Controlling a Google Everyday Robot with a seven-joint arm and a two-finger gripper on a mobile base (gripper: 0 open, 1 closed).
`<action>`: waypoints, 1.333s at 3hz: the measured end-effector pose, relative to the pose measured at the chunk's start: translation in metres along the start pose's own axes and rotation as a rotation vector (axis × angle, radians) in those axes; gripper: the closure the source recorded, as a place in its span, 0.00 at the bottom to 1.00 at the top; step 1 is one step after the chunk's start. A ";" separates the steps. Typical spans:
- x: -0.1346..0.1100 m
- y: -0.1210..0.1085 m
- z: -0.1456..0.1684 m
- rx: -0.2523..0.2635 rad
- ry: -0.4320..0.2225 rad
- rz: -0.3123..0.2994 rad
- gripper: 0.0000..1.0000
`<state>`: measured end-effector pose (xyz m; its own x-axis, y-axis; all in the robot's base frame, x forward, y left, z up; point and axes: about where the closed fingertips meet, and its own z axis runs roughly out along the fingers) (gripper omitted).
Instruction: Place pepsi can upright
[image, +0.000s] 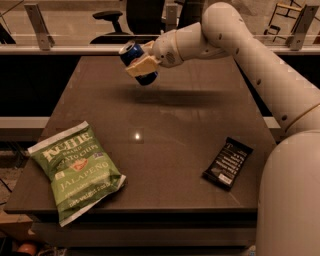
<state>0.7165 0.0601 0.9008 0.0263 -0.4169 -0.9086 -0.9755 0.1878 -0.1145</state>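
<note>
The pepsi can (131, 52), dark blue with a silver end, is held tilted in the air above the far left part of the dark table (165, 135). My gripper (141, 64) is shut on the can, its cream fingers (142, 65) clamped across the can's body. The white arm reaches in from the right. The can's silver top points up and to the left. The can's shadow lies on the table just below and to the right.
A green jalapeño chips bag (75, 170) lies at the front left of the table. A flat black snack bar (227, 162) lies at the front right. A metal rail and office chairs stand behind the table.
</note>
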 end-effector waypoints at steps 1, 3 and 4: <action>0.008 0.002 0.005 -0.026 -0.047 0.048 1.00; 0.025 0.007 0.003 -0.023 -0.097 0.133 1.00; 0.036 0.005 0.003 -0.026 -0.126 0.177 1.00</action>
<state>0.7131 0.0488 0.8665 -0.1201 -0.2651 -0.9567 -0.9727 0.2242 0.0600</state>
